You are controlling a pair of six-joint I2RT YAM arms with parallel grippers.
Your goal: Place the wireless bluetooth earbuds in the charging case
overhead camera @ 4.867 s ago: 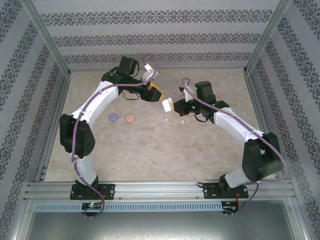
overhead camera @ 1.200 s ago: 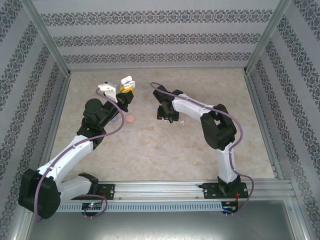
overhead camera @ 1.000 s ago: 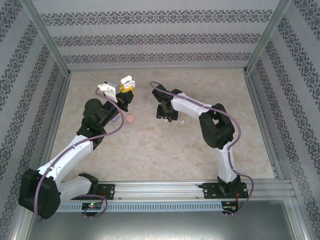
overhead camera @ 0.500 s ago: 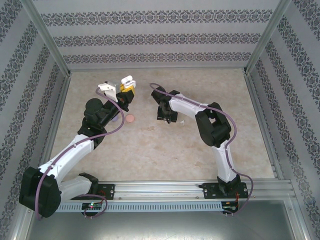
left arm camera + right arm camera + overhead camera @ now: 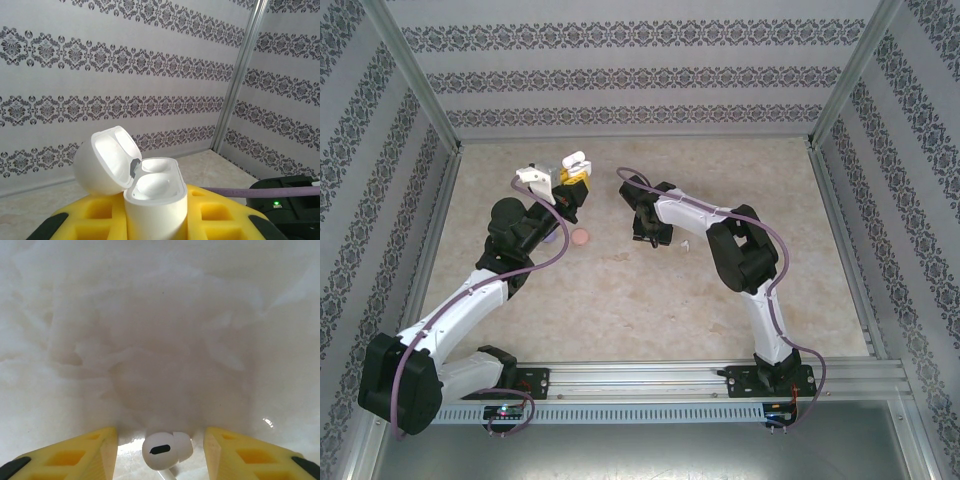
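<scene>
Left gripper (image 5: pixel 156 207) clamped on the open white charging case (image 5: pixel 150 175); right gripper (image 5: pixel 160 434) spread apart, straddling a white earbud (image 5: pixel 167 450) on the table (image 5: pixel 160 340).

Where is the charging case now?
The charging case stands lid-open between the left end effector's yellow fingers in the left wrist view; from above, it is at the table's far left-centre, beyond the pink disc.

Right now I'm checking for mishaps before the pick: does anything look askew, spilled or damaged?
Nothing stands out. The charging case stands upright in the left gripper, lid open, wells empty. A white earbud lies on the table between the open jaws of the right gripper.
</scene>
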